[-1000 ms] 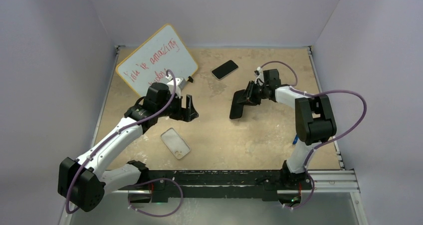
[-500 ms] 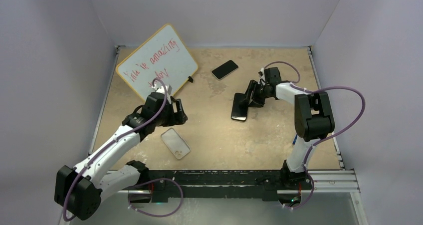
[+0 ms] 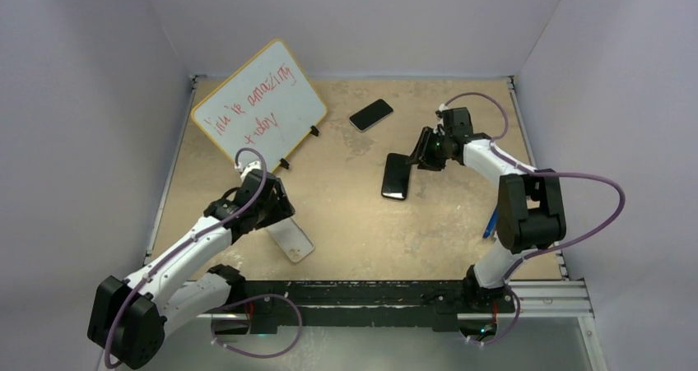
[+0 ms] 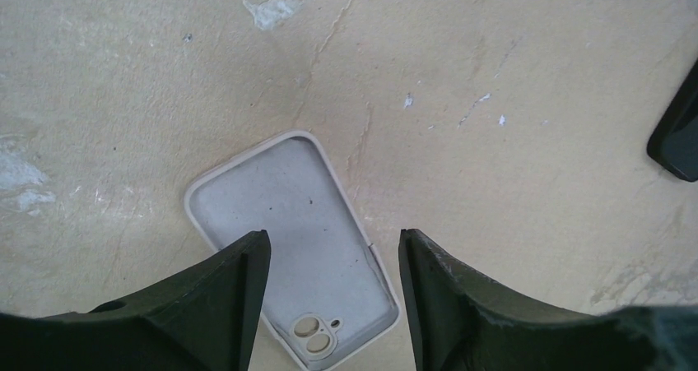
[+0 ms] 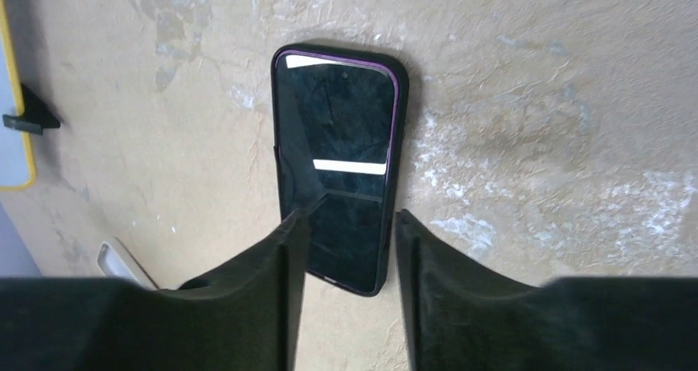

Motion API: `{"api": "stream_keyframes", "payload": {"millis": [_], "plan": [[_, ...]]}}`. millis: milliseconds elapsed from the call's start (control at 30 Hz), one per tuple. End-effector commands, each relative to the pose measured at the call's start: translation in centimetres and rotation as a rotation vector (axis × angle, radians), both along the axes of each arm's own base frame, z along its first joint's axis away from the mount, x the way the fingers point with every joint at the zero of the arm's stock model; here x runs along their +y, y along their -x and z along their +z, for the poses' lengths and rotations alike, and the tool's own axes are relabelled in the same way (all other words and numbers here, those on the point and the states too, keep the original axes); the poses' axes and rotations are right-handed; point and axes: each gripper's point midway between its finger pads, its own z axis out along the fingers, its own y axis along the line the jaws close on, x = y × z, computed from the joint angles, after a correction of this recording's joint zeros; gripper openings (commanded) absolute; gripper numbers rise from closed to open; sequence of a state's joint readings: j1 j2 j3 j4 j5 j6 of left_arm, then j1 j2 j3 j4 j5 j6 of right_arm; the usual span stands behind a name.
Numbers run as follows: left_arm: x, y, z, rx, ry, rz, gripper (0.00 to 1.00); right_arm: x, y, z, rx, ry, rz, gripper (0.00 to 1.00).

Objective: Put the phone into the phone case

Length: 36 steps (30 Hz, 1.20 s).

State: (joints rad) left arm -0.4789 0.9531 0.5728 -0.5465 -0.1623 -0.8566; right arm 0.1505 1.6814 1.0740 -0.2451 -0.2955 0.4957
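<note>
1. The left hand, fingers apart, hangs over the grey phone case, which lies flat on the worktop.
2. The right hand, fingers apart, hangs over the dark phone, which lies flat in a black case, well apart from the grey one.

The right claw hangs over the bench, its two dark fingers spread apart. Between and beyond them a black phone lies flat, screen up, its near end under the fingertips. At the left edge are a yellow-framed whiteboard, its black foot, and a pale corner of the phone case.
</note>
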Motion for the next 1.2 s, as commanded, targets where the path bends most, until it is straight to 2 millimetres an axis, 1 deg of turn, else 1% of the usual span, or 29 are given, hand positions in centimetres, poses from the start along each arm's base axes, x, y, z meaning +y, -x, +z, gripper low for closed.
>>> {"api": "stream_keyframes", "payload": {"millis": [0, 67, 200, 233, 333, 400, 467, 533, 567, 600, 633, 700, 733, 800, 900, 967, 1067, 1167], "plan": [[0.4, 0.1, -1.0, 0.020, -0.004, 0.042, 0.60, -0.8, -1.6, 0.4, -0.074, 0.073, 0.002, 0.35], [0.2, 0.0, -1.0, 0.016, 0.005, 0.037, 0.59, -0.5, -2.4, 0.5, -0.100, 0.060, 0.010, 0.24], [-0.5, -0.3, -0.4, -0.013, 0.035, 0.005, 0.59, 1.0, -3.4, 0.9, -0.123, -0.016, 0.052, 0.08], [-0.7, -0.4, -0.2, -0.020, 0.041, -0.001, 0.59, 1.3, -3.6, 1.0, -0.127, -0.026, 0.060, 0.01], [-0.9, -0.7, 0.2, -0.039, 0.049, -0.016, 0.60, 1.8, -4.3, 1.2, -0.131, -0.044, 0.088, 0.00], [-0.9, -0.7, 0.1, -0.038, 0.048, -0.014, 0.60, 1.7, -4.8, 1.1, -0.118, -0.033, 0.080, 0.00], [-0.8, -0.6, -0.1, -0.034, 0.049, -0.007, 0.60, 1.4, -5.0, 0.1, -0.100, -0.017, 0.061, 0.00], [-1.0, -0.5, -0.4, -0.031, 0.056, -0.010, 0.60, 1.2, -4.9, -1.6, -0.065, 0.002, 0.046, 0.00], [-1.0, -0.5, -0.6, -0.027, 0.056, -0.012, 0.60, 0.9, -4.8, -2.7, -0.042, 0.023, 0.035, 0.00], [-1.0, -0.4, -0.7, -0.025, 0.054, -0.012, 0.60, 0.5, -4.3, -4.5, 0.005, 0.056, 0.022, 0.00], [-0.9, -0.4, -0.7, -0.024, 0.052, -0.013, 0.60, 0.1, -3.9, -5.9, 0.041, 0.085, 0.015, 0.00], [-0.9, -0.5, -0.7, -0.027, 0.047, -0.014, 0.60, -0.9, -3.0, -7.8, 0.093, 0.140, -0.004, 0.00], [-0.8, -0.5, -0.6, -0.030, 0.043, -0.013, 0.60, -1.3, -2.6, -8.4, 0.103, 0.164, -0.012, 0.00], [-0.4, -0.6, -0.4, -0.035, 0.028, -0.003, 0.60, -2.1, -1.9, -8.8, 0.112, 0.206, -0.024, 0.00], [0.6, -0.6, -0.2, -0.033, -0.012, 0.039, 0.61, -2.8, -1.6, -8.4, 0.103, 0.242, -0.035, 0.00], [0.9, -0.4, -0.2, -0.030, -0.017, 0.056, 0.61, -2.9, -1.9, -7.3, 0.077, 0.243, -0.036, 0.00], [0.8, -0.1, -0.3, -0.021, -0.003, 0.065, 0.60, -2.1, -2.9, -4.7, 0.014, 0.205, -0.026, 0.00], [0.9, 0.4, -0.9, 0.012, 0.001, 0.079, 0.61, -0.8, -4.0, -1.4, -0.056, 0.150, -0.004, 0.00]]}}
